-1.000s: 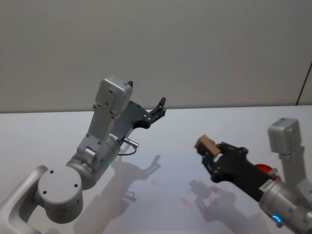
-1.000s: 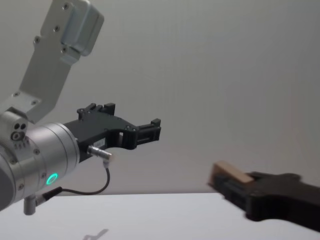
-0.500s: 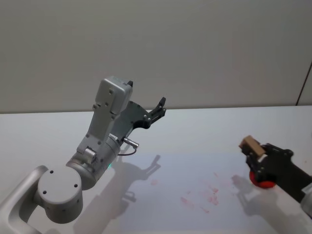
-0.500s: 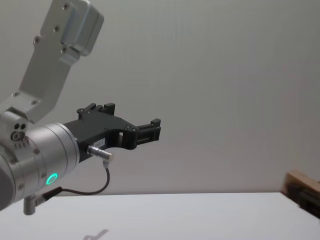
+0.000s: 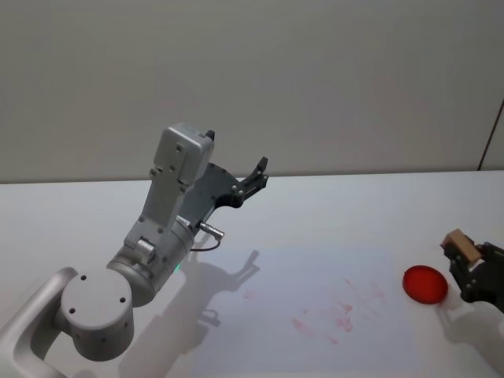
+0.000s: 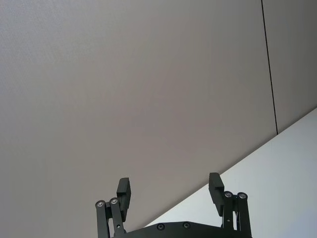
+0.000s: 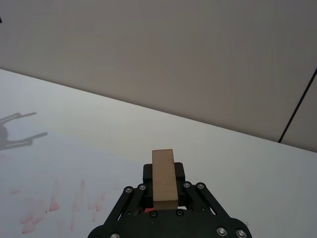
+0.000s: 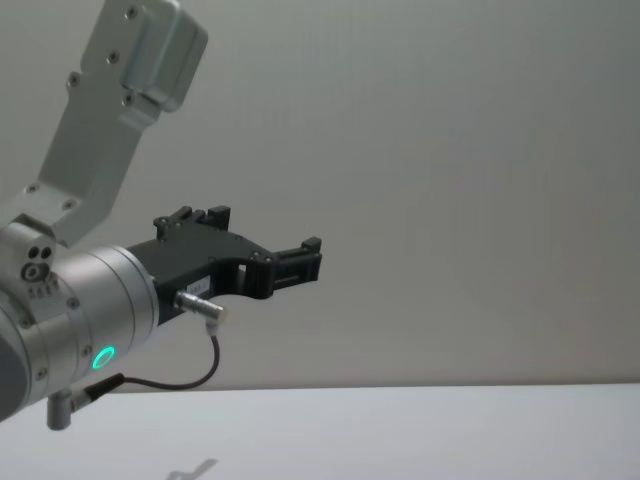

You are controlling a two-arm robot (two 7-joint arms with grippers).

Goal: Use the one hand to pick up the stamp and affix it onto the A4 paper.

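Observation:
The tan stamp [image 5: 461, 246] sits clamped in my right gripper [image 5: 466, 261] at the far right edge of the table, just right of a red round ink pad [image 5: 425, 283]. From the right wrist the stamp [image 7: 164, 176] stands upright between the black jaws, held above the table. The A4 paper [image 5: 276, 331] lies flat in the middle, with faint red marks [image 5: 335, 311] on its right half. My left gripper [image 5: 256, 177] is raised at the left, well above the table, its fingers [image 6: 124, 191] spread apart on nothing; it also juts out in the chest view [image 8: 300, 260].
The white table [image 5: 354, 213] runs back to a plain grey wall. The big left arm and its base [image 5: 98, 311] fill the near-left corner. Shadows of the left gripper fall on the paper's left part.
My right gripper has carried the stamp to the right, off the paper and past the red pad, and has left the chest view. The left arm has not moved.

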